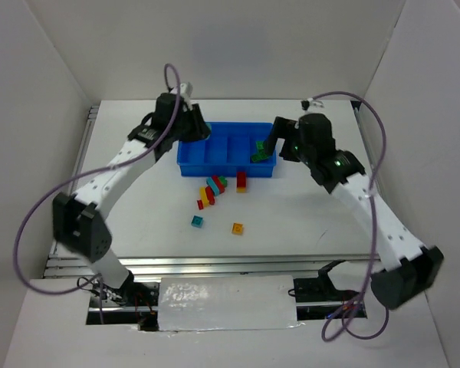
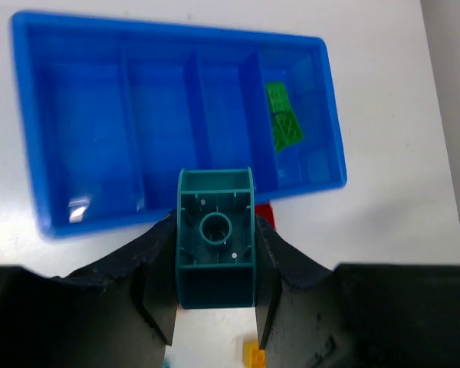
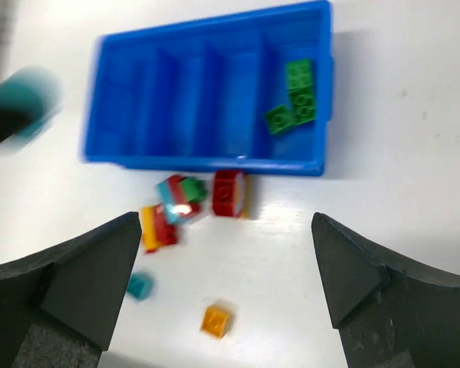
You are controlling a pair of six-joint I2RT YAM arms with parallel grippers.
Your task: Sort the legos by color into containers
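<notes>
Inside tray (image 3: pixel 207 162): three green legos (image 3: pixel 300 100); left hand (image 2: pixel 215 257) grasps teal brick (image 2: pixel 215 222) (right hand (image 3: pixel 226 226) released).

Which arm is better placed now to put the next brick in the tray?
Left. Its end effector grips a teal brick close to the blue tray, where three compartments are empty. The right end effector hangs open, holding nothing.

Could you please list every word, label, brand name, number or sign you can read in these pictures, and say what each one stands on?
No text can be read in any view.
The blue tray, the teal brick in the left pincer and the loose bricks show no print.
The green bricks are too small and blurred to show any lettering.
</notes>
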